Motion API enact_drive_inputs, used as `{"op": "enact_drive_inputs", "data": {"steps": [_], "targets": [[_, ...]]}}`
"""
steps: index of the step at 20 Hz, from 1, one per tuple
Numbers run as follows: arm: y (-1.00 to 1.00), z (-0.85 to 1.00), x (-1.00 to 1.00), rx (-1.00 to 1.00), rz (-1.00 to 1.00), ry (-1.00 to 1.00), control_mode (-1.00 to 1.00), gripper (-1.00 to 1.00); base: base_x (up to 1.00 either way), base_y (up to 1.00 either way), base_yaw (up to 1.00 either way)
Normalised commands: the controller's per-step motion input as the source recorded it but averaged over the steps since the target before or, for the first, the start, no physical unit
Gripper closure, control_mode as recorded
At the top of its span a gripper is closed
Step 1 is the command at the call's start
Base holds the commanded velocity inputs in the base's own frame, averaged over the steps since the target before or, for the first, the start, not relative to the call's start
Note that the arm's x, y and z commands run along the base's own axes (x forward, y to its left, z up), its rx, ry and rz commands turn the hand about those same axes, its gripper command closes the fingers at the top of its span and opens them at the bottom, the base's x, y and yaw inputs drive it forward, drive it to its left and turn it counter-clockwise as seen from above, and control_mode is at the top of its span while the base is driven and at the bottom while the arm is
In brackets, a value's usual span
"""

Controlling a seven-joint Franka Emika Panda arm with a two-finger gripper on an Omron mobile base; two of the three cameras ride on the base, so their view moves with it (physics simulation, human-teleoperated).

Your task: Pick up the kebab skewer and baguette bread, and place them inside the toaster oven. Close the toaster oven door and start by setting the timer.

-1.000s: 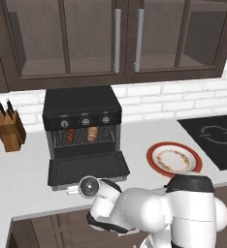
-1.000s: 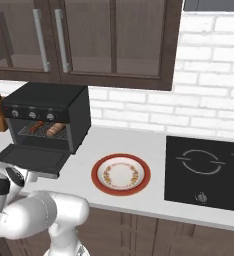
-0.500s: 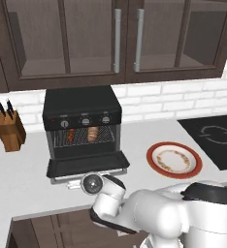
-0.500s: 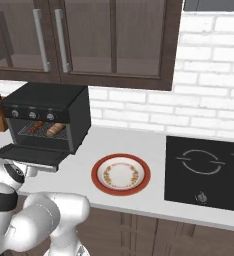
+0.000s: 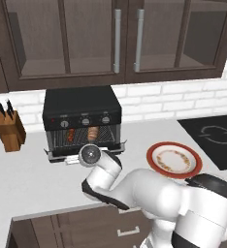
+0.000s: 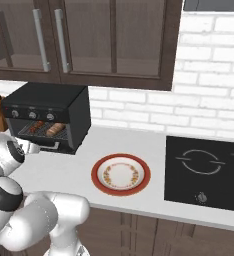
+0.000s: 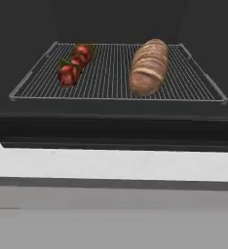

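You have the pale grey worktop in front of you, with the boxy black toaster oven standing on it below the dark wood cabinets. Its black drop-down door hangs partly raised, not yet shut against the front. Inside, on the wire rack, both items are already placed: the golden-brown slashed baguette bread lies on the right of the hand view, and the thin kebab skewer with dark red chunks lies well apart on the left. So loading looks done. What remains for you is to push the door fully closed and then turn the timer among the three round knobs. The pincer sits low at the door's front edge; you cannot tell from these views whether it is released or clenched.
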Motion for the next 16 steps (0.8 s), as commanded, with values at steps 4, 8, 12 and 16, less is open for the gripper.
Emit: {"op": "enact_drive_inputs", "data": {"steps": [4,8,12,16], "targets": [[-0.07,0.17,0.84,0.00,0.00,0.00,-1.00,-1.00,0.00,0.00,0.00],[0.00,0.11,0.81,0.00,0.00,0.00,-1.00,-1.00,0.00,0.00,0.00],[0.00,0.00,0.70,0.00,0.00,0.00,-1.00,-1.00,0.00,0.00,0.00],[0.00,0.00,0.55,0.00,0.00,0.01,-1.00,-1.00,0.00,0.00,0.00]]}}
